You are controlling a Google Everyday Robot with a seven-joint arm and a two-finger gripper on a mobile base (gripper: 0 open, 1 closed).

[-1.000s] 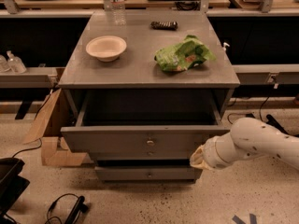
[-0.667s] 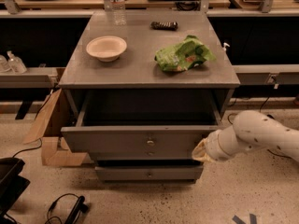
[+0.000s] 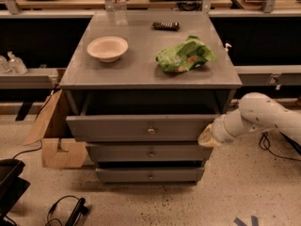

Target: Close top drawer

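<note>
Since the earlier frame the top drawer (image 3: pixel 117 128) has been pushed some way in, its front now sitting further back and higher in the view. The gripper (image 3: pixel 206 136) has been carried up and slightly right with it.

Nearest, the bottom drawer (image 3: pixel 149 175) and the middle drawer (image 3: pixel 146 153) are seen stepped out one above the other, each a little open. Beside them on the left an open cardboard box (image 3: pixel 56 145) is set on the floor. Its contents cannot be made out.

The gripper is held against the right end of the top drawer's front. Whether it is open or closed cannot be told. The drawer is still partly out, with a dark gap left under the counter (image 3: pixel 141 74), and nothing can be seen inside it. Being wide, deep and wooden, it is judged stiff and fairly heavy, likely to slide rather than flex. A flat push on the front is judged sufficient. A push nearer the knob (image 3: pixel 151 130) would be less likely to skew it on its runners.

On the counter a shallow bowl (image 3: pixel 107 48) is seen empty. A crumpled green bag (image 3: pixel 185 55) lies to its right. Further back, a dark bar (image 3: pixel 165 26) and a clear bottle (image 3: pixel 119 4) are placed.
</note>
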